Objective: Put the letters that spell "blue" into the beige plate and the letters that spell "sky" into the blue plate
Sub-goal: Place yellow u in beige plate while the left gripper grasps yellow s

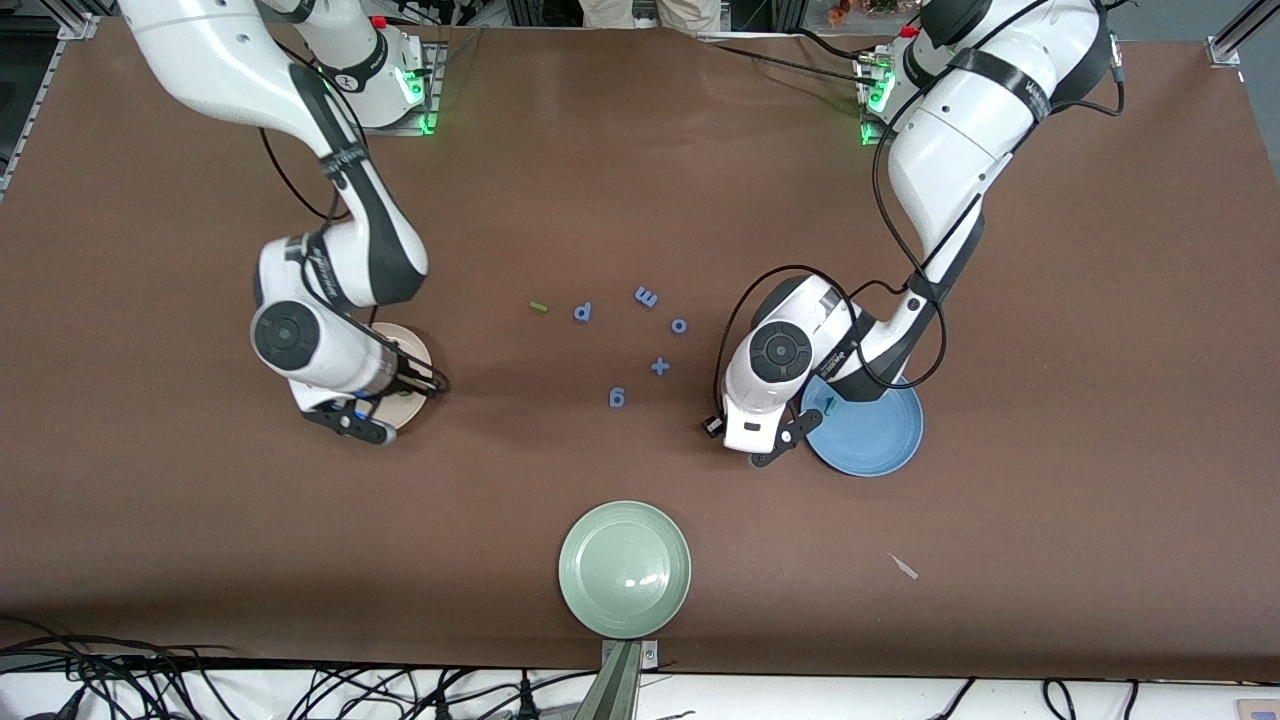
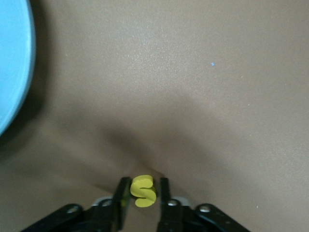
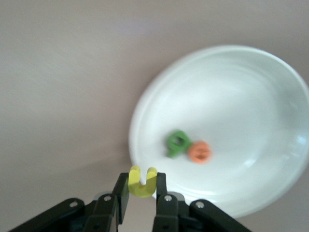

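My left gripper [image 2: 144, 193] is closing on the yellow s [image 2: 143, 190], low over the table beside the blue plate [image 2: 12, 72]. A small teal y [image 1: 829, 405] lies in the blue plate [image 1: 880, 440], half under the left arm. The yellow u [image 3: 142, 182] is pinched in my shut right gripper [image 3: 142, 186] over the rim of the beige plate [image 3: 231, 96]. The olive-green b [image 3: 177, 142] and orange e [image 3: 199, 152] lie in that plate. The green l [image 1: 538, 307] rests on the table between the two plates. The k is not in view.
Blue letters p [image 1: 583, 312], m [image 1: 646, 297], o [image 1: 679, 325], a plus [image 1: 660, 367] and another blue piece [image 1: 617, 398] lie mid-table. A pale green plate [image 1: 625, 568] sits near the front edge. A white scrap [image 1: 904, 567] lies nearer the camera than the blue plate.
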Tool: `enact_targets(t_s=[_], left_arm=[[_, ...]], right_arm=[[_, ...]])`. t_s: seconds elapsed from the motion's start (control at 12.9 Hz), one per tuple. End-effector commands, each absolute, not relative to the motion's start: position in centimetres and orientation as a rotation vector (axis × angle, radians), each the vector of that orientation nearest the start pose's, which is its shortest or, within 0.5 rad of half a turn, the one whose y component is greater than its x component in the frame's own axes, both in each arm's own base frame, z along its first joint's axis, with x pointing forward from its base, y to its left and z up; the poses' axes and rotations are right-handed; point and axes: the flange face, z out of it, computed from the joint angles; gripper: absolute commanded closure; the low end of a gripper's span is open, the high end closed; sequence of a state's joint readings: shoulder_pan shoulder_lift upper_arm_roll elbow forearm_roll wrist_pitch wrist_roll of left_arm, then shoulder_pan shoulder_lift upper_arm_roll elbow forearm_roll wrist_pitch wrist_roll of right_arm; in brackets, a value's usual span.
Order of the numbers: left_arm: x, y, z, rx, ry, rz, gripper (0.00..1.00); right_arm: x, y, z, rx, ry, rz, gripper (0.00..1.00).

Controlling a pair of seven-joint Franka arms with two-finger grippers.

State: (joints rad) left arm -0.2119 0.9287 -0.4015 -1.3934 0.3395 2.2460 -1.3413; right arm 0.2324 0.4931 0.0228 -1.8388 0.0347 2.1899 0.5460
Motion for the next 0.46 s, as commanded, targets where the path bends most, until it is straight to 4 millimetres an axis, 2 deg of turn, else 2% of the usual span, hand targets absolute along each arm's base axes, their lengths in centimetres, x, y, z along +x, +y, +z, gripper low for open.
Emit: enact_targets(t_s=[0.0,0.08,0.15,0.31,0.39], left_arm=[[63.7,-36.2,17.8,-3.002,-1.041,0.060,1.00],[63.9,-35.6,18.6,-2.988,-1.044,0.064,1.00],[64.0,-35.1,20.2,-2.962,-1.017,0.075,1.00],[64.0,-33.5,22.7,-2.938,-0.855,0.114,1.00],[64.1,-32.0,23.9,-2.925,-0.761,0.145,1.00]], right_arm=[[56.9,14.9,24.6,-3.110,0.477,0.244,0.61],[56.9,15.1,24.6,-3.106,0.484,0.244,0.49],[56.8,15.2,24.4,-3.101,0.530,0.249,0.46],[56.7,16.1,24.4,-3.088,0.600,0.249,0.46],[56.1,18.6,24.4,-3.069,0.645,0.253,0.46]])
